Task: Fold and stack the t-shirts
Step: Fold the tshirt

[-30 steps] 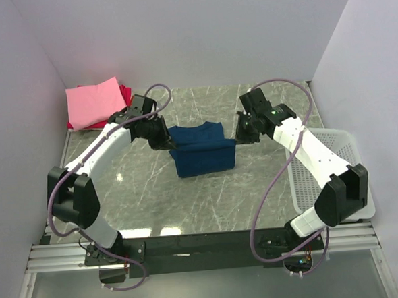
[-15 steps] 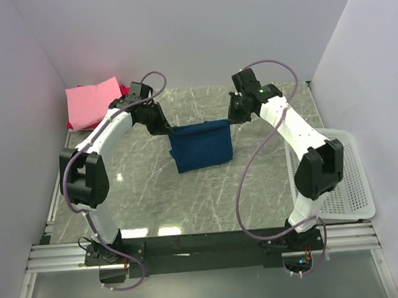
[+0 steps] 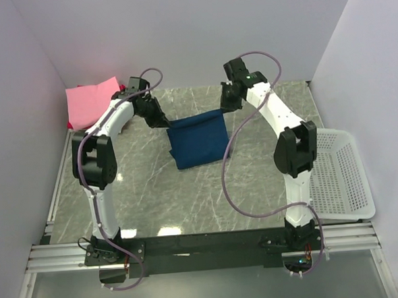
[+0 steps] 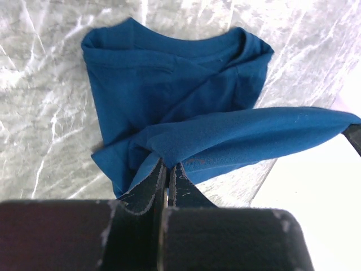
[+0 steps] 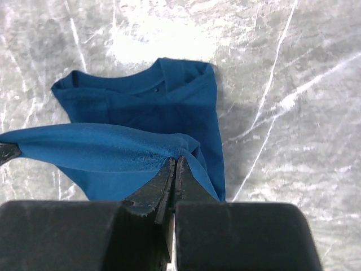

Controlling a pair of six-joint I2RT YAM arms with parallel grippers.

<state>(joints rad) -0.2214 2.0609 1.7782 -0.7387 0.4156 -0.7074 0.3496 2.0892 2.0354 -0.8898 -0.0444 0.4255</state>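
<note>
- Pink t-shirt (image 3: pixel 91 103): folded on the stack, up and to the left of the dark blue t-shirt (image 3: pixel 200 145). It is closer to the left arm than to the right.
- Left gripper (image 3: pixel 163 121): at the dark blue t-shirt's far-left corner, jaws pinched tight on the hem, which is lifted off the table (image 3: pixel 154 185).
- Dark blue t-shirt: between the two arms. Its far edge is held up and stretched crosswise from one gripper to the other. The rest slopes down toward the arm bases, and the collar end rests on the marble away from both sets of jaws.
- Right gripper (image 3: pixel 226 107): at the far-right corner of the dark blue t-shirt, jaws clamped on the cloth, about level with the left one.
- Likely next move: the raised edge must be laid down and released. Both arms would need to move forward and down together so the edge stays taut and square.
- White mesh basket (image 3: pixel 336 181): well to the right of the dark blue t-shirt.
</note>
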